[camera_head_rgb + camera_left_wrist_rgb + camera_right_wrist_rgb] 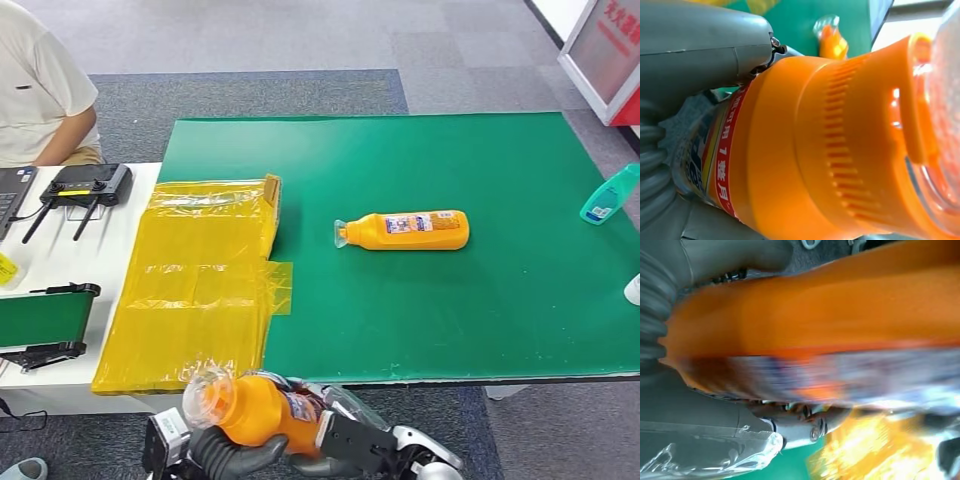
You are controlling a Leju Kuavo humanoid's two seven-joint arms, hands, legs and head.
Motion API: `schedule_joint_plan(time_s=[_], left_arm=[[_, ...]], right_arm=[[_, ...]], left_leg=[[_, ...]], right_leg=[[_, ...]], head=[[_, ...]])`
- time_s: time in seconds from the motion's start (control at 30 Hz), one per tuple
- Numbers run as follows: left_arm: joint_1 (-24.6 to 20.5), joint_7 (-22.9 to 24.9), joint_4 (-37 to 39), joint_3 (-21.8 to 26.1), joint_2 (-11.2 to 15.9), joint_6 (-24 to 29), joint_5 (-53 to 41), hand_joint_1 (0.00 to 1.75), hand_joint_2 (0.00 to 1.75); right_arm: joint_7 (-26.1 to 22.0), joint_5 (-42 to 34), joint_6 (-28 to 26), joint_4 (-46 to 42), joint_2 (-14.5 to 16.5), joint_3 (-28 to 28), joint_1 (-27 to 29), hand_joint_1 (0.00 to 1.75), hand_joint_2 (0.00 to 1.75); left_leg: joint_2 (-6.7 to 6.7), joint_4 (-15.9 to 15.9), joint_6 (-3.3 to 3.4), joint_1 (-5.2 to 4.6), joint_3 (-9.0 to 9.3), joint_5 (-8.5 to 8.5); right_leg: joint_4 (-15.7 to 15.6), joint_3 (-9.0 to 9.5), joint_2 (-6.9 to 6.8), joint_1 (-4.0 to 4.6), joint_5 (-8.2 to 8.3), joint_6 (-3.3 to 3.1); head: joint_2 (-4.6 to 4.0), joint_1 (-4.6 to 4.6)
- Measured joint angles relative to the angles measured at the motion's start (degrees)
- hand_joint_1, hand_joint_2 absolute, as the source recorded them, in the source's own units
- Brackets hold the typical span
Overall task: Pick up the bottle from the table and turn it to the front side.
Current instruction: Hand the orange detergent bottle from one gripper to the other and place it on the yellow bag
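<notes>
The pick-up looks done: the orange plastic bottle with a clear domed cap (pixel 260 408) is lying sideways off the table, below the near edge of the green felt-like tabletop (pixel 468 300), and only the left hand is holding it. The left hand (pixel 226 455) is curling its dark fingers under the neck end, and the left wrist view is showing its thick grey thumb (pixel 708 40) pressing on the shoulder just above the red-banded label. The right hand (pixel 355 440) is open around the label end of the body, with the right wrist view showing grey fingers lying above and below the orange barrel (blurred, so the hand is probably moving). What is left, I judge, is the turning itself; whether the front is facing out yet cannot be told from here.

The held bottle is smooth, glossy and round, with a ribbed collar below a transparent cap, so it may be slipping easily under a twist.

A second orange bottle with a blue-and-white label (pixel 407 230) is resting on its side mid-table. A crinkly yellow translucent plastic sheet (pixel 196 280) is covering the table's left end, and a teal plastic bottle (pixel 610 194) is lying at the far right edge.
</notes>
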Motion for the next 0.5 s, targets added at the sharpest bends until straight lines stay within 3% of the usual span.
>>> schedule_joint_plan(time_s=[0.5], left_arm=[[1.1, 0.99, -5.74, 8.04, -5.06, -2.15, -2.67, 1.75, 1.75]], right_arm=[[1.39, -4.03, -6.9, -4.52, -0.55, -8.59, 11.64, 0.0, 1.75]], left_leg=[[-0.03, 0.0, 0.0, -0.01, -0.02, -0.06]], right_leg=[[-0.01, 0.0, -0.03, -0.01, -0.01, 0.01]], head=[[0.0, 0.01]])
